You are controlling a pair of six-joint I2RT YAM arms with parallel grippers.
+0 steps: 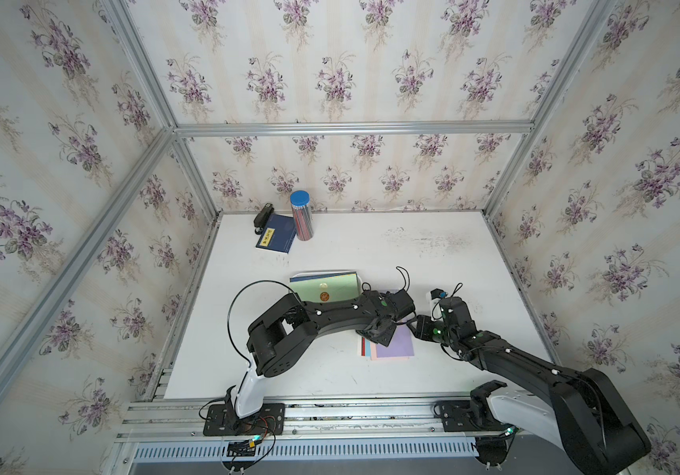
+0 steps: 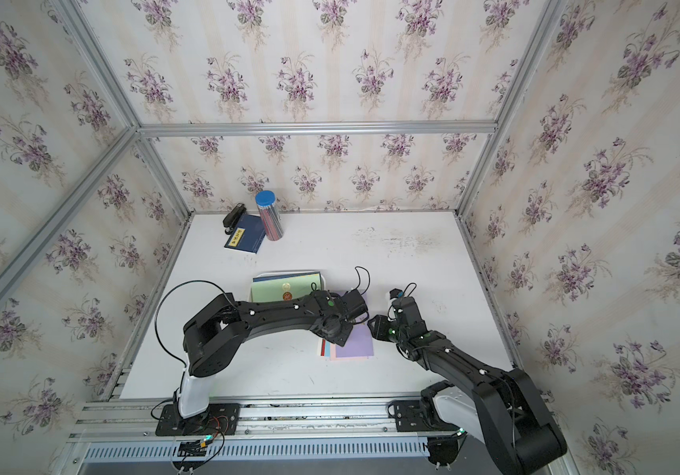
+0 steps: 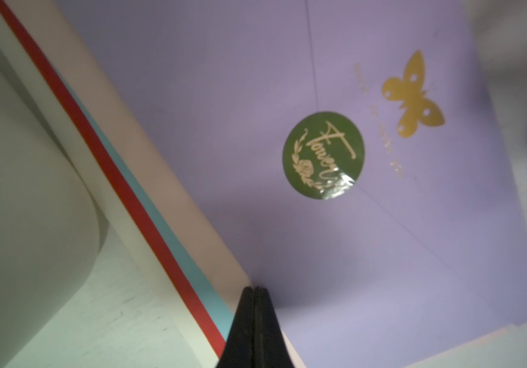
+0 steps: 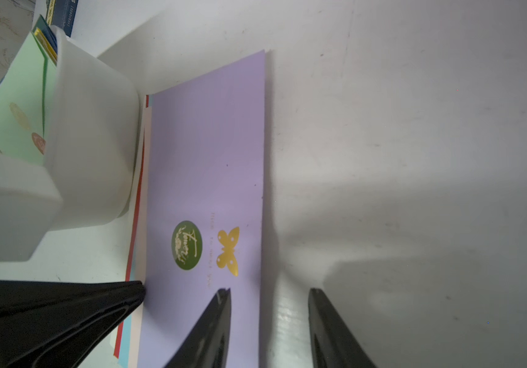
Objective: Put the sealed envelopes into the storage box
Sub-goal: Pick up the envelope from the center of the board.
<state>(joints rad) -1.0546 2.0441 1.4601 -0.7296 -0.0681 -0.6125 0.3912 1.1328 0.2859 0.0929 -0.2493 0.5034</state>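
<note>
In both top views the left arm [image 1: 330, 314] lies across the near side of the box [image 1: 298, 274] and over part of the envelopes [image 1: 396, 349] stacked on the table just beside it. The left gripper [image 3: 254, 290] therefore shows clearly only in the wrist views. Its jaws are pressed together, tips at the edge of the top lilac envelope [image 3: 287, 239]; whether any paper is pinched between them cannot be told. The lower envelopes show only as thin strips (red, pale blue, pink). Gold lettering beside the butterfly [image 3: 413, 95] is too blurred to read, though the round green seal [image 3: 322, 156] is clear. More envelopes lie in the box, a pale green envelope [image 1: 330, 288] on top and the rest cut off beneath it. The right gripper [image 4: 268, 291] holds nothing, its jaws partway apart, one finger over the lilac envelope and the other over bare table [image 1: 412, 255].

The table is white and scuffed toward the back. A navy booklet [image 1: 276, 238], a stapler [image 1: 262, 216] and a blue-capped tube [image 1: 301, 216] sit in its far left corner. Walls of floral wallpaper [image 1: 330, 61] on a metal frame [image 1: 350, 128] enclose it.
</note>
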